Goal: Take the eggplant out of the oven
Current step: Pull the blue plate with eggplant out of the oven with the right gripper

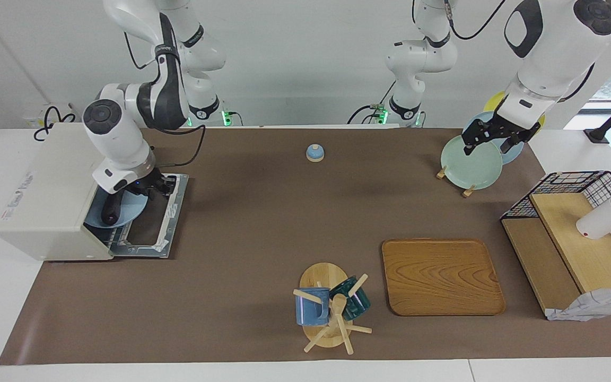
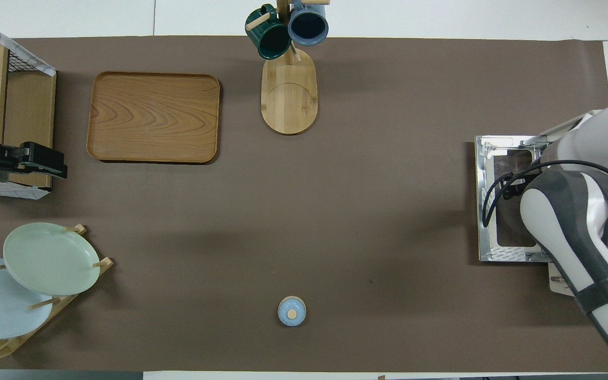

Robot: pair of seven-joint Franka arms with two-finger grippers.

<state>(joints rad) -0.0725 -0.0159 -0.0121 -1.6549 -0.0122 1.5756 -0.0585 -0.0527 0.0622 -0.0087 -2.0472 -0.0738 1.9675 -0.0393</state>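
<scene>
Facing view shows the long dark purple eggplant (image 1: 111, 208) on a pale blue plate (image 1: 125, 212) inside the boxy cream-white toaster oven (image 1: 45, 196), at the right arm's end of the table. Its long axis runs across the oven's mouth, roughly parallel to the lowered glass door's edge.

The right gripper (image 1: 149, 185) sits at the oven mouth over the plate; whether it grasps anything cannot be told. The left gripper (image 1: 488, 140) waits, fingers apart, high beside three racked plates (image 1: 470, 162).

Open brown mat (image 1: 263, 223) lies in front of the door. One wooden tray (image 1: 441, 276) and two mugs (image 1: 313, 306) stand well apart.
</scene>
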